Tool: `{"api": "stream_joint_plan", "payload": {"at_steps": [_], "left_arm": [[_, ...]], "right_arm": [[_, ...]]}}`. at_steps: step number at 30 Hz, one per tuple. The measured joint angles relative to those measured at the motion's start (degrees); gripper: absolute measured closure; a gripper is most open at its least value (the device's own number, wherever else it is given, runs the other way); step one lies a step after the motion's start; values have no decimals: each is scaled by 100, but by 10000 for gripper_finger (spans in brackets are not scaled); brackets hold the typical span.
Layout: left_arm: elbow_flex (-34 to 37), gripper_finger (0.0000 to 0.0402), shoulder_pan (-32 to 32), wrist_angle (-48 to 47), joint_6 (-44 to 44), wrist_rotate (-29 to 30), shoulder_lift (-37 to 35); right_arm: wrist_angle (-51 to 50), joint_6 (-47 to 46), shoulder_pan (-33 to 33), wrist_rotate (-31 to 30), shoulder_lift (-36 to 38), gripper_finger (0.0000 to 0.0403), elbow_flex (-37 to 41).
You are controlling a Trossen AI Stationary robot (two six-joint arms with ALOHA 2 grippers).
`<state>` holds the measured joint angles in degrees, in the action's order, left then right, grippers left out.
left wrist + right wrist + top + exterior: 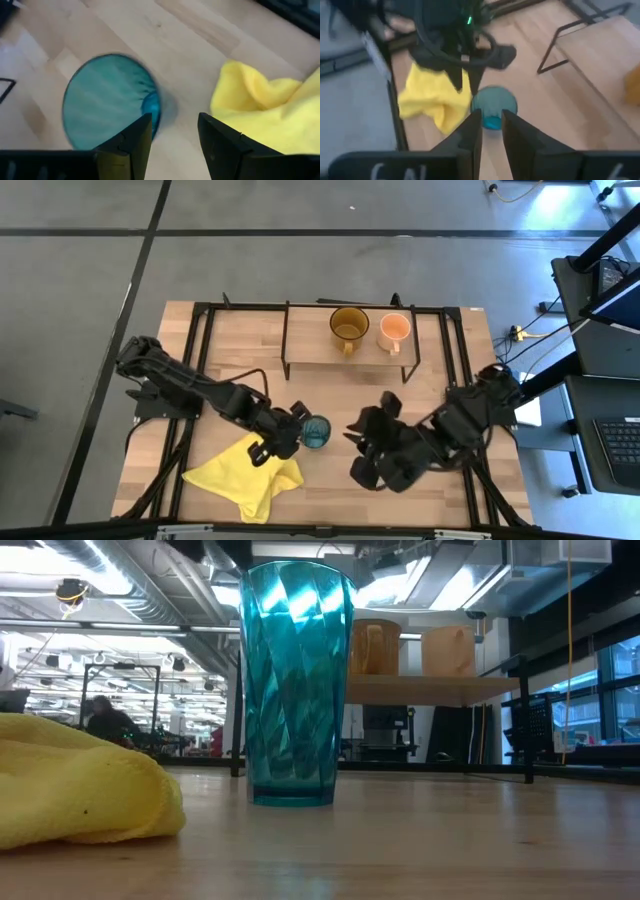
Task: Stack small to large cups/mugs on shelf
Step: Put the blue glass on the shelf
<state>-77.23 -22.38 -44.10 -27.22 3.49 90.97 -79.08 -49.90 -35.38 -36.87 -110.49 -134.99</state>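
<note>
The teal tumbler (316, 431) stands upright on its base on the wooden table (450, 500), also in the low view (295, 680). The amber mug (349, 326) and the pale-orange mug (394, 330) stand side by side on the wooden shelf (310, 345) at the table's far side. My left gripper (290, 427) hovers open just left of and above the tumbler (110, 100), touching nothing. My right gripper (358, 448) is to the tumbler's right, fingers (472, 135) slightly apart, pointing at the tumbler (493, 107).
A crumpled yellow cloth (245, 480) lies on the table near the front left, close to the tumbler and under my left arm. A black metal frame (200, 320) runs around the table. Bare wood lies between the tumbler and the shelf.
</note>
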Motion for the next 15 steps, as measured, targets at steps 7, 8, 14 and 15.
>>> {"api": "stream_joint_plan", "payload": {"at_steps": [7, 8, 14, 15], "left_arm": [[-309, 247, 221, -109, -433, -108, -5], [-315, 247, 224, -119, -517, -159, -8], [-295, 247, 217, -339, -790, -324, 183], [-295, 247, 218, -328, -831, -321, 229]], "right_arm": [[-38, -1121, -304, -568, 28, 328, 16], [-38, -1169, -315, -595, 28, 328, 16], [-57, -1415, -310, -637, 28, 328, 16], [-55, -1418, -312, -658, 28, 328, 16]]}}
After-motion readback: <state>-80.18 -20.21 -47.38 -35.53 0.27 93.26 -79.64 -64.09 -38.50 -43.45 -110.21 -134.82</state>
